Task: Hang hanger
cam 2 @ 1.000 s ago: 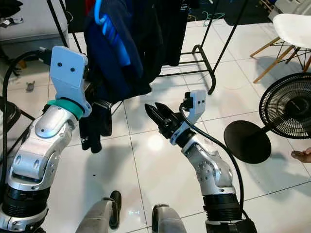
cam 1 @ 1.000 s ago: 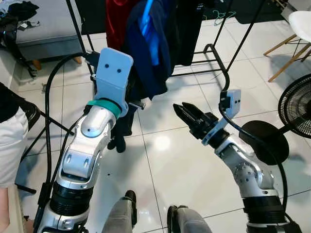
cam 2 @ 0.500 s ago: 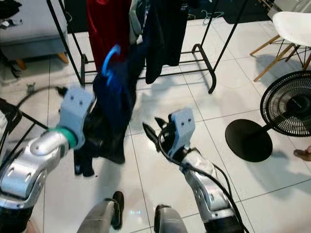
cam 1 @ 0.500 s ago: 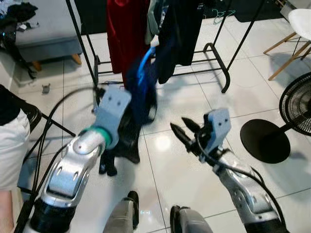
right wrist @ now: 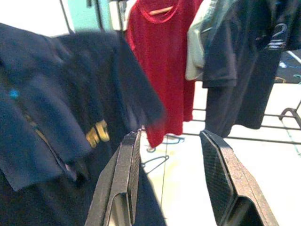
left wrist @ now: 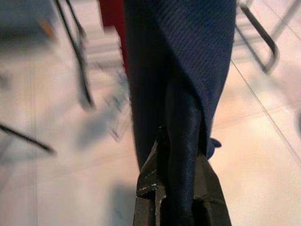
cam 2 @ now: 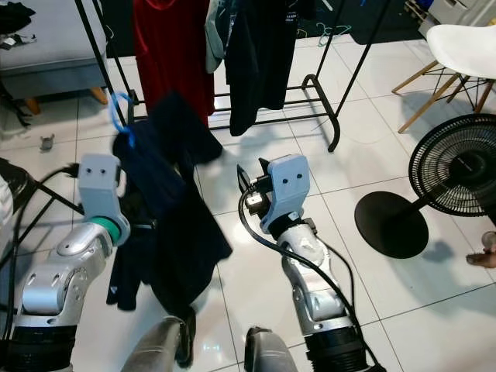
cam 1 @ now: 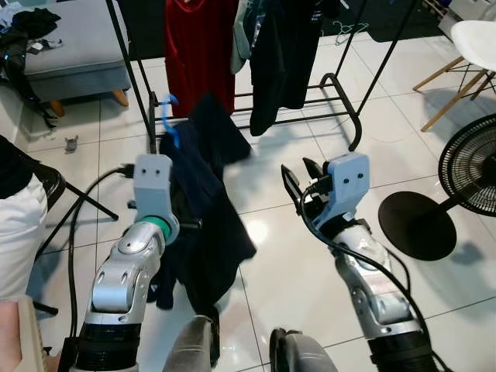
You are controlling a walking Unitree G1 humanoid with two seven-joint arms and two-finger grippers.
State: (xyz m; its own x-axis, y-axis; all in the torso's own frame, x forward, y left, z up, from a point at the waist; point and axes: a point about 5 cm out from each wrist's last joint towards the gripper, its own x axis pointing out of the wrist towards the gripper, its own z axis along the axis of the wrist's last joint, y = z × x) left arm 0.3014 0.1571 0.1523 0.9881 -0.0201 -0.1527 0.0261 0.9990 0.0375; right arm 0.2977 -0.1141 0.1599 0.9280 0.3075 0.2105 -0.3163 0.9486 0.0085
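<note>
A navy garment (cam 1: 208,221) hangs on a blue hanger (cam 1: 170,129) whose hook sticks up above my left wrist. In the left wrist view my left gripper (left wrist: 181,157) is shut on a fold of that navy cloth. From the head views the wrist's camera housing hides its fingers. My right gripper (cam 1: 298,180) is open and holds nothing. It is raised beside the garment and points toward the black clothes rack (cam 1: 342,84). A red top (right wrist: 162,61) and dark shirts (right wrist: 244,56) hang on that rack, seen between the right fingers (right wrist: 123,179).
A black floor fan (cam 1: 470,165) with a round base (cam 1: 416,225) stands at the right, with a white chair (cam 1: 477,37) behind it. A grey sofa (cam 1: 71,56) is at the back left. A person in white shorts (cam 1: 15,225) stands at the left edge.
My left arm has come down and back with the garment and hanger, away from the rack. My right gripper has swung up to point at the rack.
</note>
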